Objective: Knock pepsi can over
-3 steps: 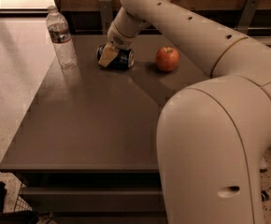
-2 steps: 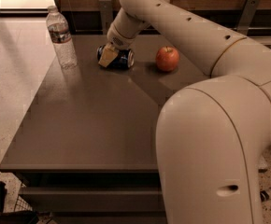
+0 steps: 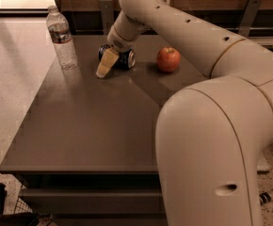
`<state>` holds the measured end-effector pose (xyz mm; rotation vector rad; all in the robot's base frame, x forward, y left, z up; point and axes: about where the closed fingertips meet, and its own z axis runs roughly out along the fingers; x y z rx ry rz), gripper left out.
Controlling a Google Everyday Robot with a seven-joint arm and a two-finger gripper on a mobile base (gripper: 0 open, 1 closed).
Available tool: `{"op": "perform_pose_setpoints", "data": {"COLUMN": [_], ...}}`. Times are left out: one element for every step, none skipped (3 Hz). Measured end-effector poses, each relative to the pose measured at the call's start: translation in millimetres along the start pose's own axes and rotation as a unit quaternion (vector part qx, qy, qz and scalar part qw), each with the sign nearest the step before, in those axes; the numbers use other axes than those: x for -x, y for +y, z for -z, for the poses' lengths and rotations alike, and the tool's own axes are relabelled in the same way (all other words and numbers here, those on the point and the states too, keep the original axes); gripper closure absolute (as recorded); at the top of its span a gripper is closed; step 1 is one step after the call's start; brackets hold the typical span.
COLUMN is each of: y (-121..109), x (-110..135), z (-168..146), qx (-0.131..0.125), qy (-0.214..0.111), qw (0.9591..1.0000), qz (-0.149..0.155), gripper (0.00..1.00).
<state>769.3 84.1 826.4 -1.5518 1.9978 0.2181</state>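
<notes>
Blue can point(image 3: 124, 59) lies on its side, just left of apple point(image 3: 168, 59).
Gripper point(image 3: 104, 67) is at can's far end from apple, touching it; how far open, cannot tell. Both sit much as 1 s ago.

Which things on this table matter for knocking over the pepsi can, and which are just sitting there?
Part of the job:
pepsi can, apparently on its side already
gripper, down against the can's left end

Just lying about:
water bottle, upright, left of the can
apple, right of the can
</notes>
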Motion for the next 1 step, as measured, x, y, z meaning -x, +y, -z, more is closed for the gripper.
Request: {"op": "perform_pose_setpoints", "data": {"y": [0.0], "x": [0.0], "z": [0.0], "qx": [0.0], "qy": [0.0], "qw": [1.0], "qz": [0.0], "gripper": [0.0]}}
